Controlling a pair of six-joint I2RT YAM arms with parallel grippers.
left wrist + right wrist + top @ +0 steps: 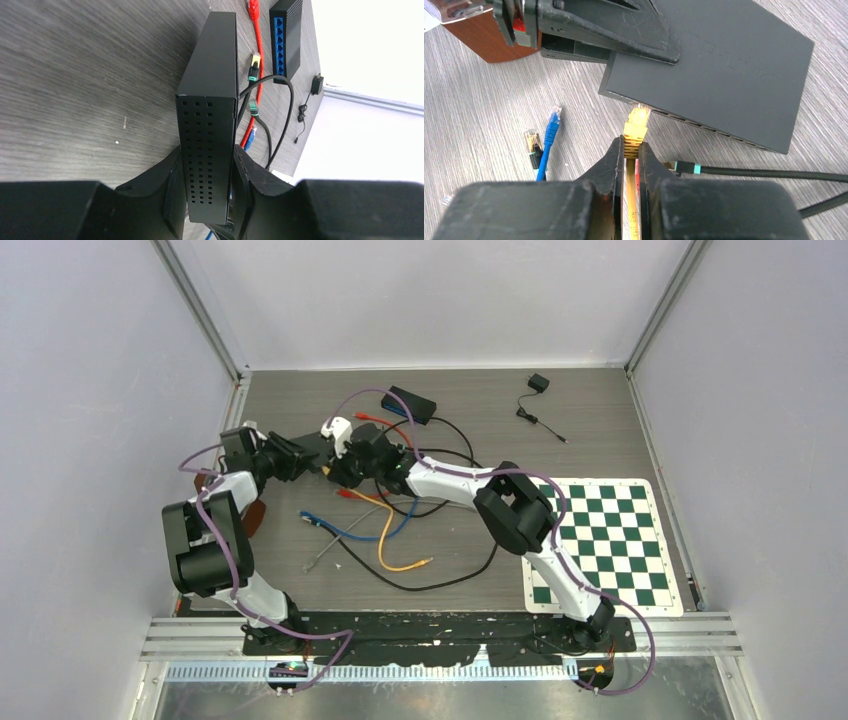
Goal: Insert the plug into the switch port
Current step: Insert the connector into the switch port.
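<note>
My left gripper (207, 155) is shut on one end of a black switch (210, 75) with vent holes, holding it on edge. In the right wrist view the switch (724, 65) lies ahead with its row of ports facing me. My right gripper (633, 142) is shut on a yellow plug (636, 125) on a yellow cable. The plug's tip is at the mouth of the port nearest the switch's left corner; how deep it sits I cannot tell. In the top view both grippers, left (303, 455) and right (338, 470), meet left of centre.
A second switch with blue ports (286, 35) lies further back. Loose cables lie around: red (255, 30), blue (551, 127), a black one with a teal band (684, 167). A brown object (479, 40) sits nearer me than the left gripper. A checkered mat (605, 540) lies at the right.
</note>
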